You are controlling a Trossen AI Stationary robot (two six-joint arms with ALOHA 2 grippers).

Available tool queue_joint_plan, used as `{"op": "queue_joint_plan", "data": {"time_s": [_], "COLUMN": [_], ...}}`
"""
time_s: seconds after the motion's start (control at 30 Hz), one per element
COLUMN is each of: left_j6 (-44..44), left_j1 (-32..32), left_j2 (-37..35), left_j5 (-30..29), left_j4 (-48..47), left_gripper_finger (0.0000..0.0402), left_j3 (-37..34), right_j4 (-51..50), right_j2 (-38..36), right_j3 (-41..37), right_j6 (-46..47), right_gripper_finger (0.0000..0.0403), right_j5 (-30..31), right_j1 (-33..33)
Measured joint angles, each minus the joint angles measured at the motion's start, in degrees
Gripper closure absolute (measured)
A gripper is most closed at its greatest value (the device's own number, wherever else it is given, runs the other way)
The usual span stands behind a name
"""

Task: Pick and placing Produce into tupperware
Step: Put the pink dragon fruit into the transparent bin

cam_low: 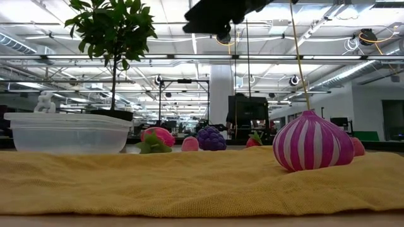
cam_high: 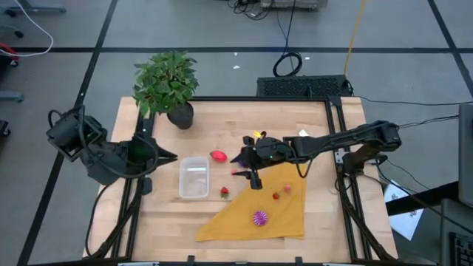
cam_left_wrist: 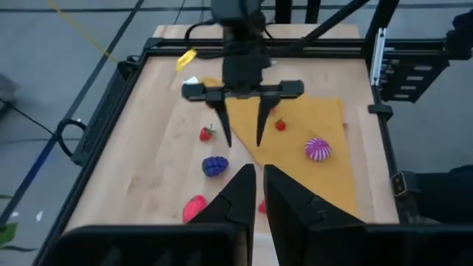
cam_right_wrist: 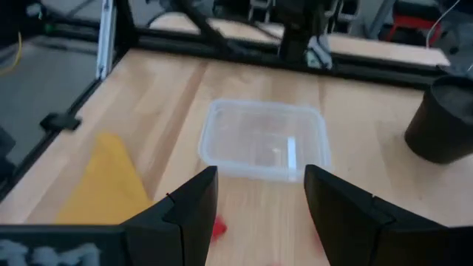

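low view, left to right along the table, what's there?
Clear tupperware → red-pink produce piece with green leaves → small pink piece → purple grape cluster → small red piece → pink-and-white striped bulb.

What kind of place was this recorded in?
Most likely a robotics lab in a large open workshop hall: a wooden table in a black metal frame, cables on the grey floor, and exposed ceiling lights with distant workstations.
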Motion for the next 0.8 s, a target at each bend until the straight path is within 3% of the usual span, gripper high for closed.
{"op": "queue_joint_plan", "data": {"time_s": [0.23, 0.33, 0.8], "left_j6": [1.38, 2.15, 3.18], "left_j1": [-0.26, -0.24, -0.24], "left_j2": [0.02, 0.02, 0.04], "left_j5": [-0.02, 0.0, 0.03], "left_j4": [-0.01, -0.01, -0.01], "left_gripper_finger": [0.0366, 0.0366, 0.0366], "left_j3": [-0.01, -0.01, -0.03], "right_j4": [5.24, 3.6, -25.39], "right_j2": [4.49, 6.67, 19.06], "right_j3": [0.55, 3.21, 28.65], "right_j6": [4.55, 5.05, 2.81], "right_gripper_finger": [0.0211, 0.0211, 0.0211], "right_j5": [-9.75, -10.08, -10.0], "right_j1": [-3.27, -4.5, -7.98]}}
